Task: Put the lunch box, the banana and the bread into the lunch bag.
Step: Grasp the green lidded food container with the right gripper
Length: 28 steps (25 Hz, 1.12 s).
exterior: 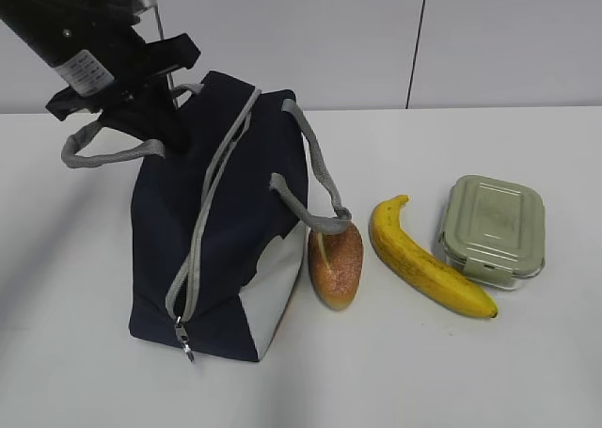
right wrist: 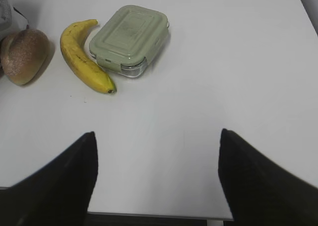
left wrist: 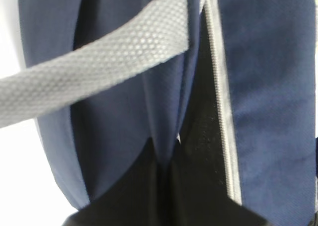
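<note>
Fabric of the lunch bag (left wrist: 278,87) sits pinched in the left gripper (exterior: 162,134), whose jaws have closed down narrow on the navy cloth at the bag's rear upper edge, just beside one grey handle (left wrist: 94,72) that crosses the wrist view. The zipper strip (exterior: 214,202) runs from that end down toward the ring pull (exterior: 184,341) at the front, and the wrist view shows a dark gap beside the zipper teeth, so the mouth looks at least partly open. To do this step well, the pinch should hold the cloth only, not the handle, and lift gently so the mouth spreads without tipping the bag toward the bread (exterior: 336,263), which touches the bag's white side panel (exterior: 275,296). The right gripper (right wrist: 156,181) hovers wide open and empty above the bare table (right wrist: 223,77), well apart from the banana (exterior: 423,256) and the lunch box (exterior: 493,229), which lie side by side to the bread's right. A white label (exterior: 83,71) sits on the left arm, but its print is too small to read; no other writing shows.
</note>
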Available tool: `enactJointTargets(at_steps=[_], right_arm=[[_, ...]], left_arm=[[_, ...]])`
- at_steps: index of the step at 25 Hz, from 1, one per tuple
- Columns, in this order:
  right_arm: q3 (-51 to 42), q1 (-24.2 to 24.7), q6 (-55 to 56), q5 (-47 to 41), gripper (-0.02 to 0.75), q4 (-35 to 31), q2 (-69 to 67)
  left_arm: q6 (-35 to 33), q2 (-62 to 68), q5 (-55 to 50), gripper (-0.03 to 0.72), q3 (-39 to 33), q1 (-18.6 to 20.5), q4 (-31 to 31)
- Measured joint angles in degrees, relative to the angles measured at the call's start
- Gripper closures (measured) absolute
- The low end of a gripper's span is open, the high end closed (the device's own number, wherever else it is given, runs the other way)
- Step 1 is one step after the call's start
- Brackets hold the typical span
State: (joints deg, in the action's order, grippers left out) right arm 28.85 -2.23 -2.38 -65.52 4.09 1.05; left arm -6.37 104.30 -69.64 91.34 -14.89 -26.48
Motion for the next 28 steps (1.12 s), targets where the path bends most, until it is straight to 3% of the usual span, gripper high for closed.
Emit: enactJointTargets(at_steps=[16,22,28], right_arm=[[0.3,0.0,-0.9,0.6,0.177,0.0,-0.9],[0.9,0.0,8.9,3.4,0.177,2.8,-18.7],[1.1,0.0,12.2,15.4,0.177,-4.1,-39.4]], left_arm=[[0.0,0.0,-0.4,0.687,0.0,0.0,-0.9],[0.0,0.0,-0.4,0.687,0.0,0.0,0.0],[0.0,0.0,-0.4,0.688,0.0,0.0,0.1]])
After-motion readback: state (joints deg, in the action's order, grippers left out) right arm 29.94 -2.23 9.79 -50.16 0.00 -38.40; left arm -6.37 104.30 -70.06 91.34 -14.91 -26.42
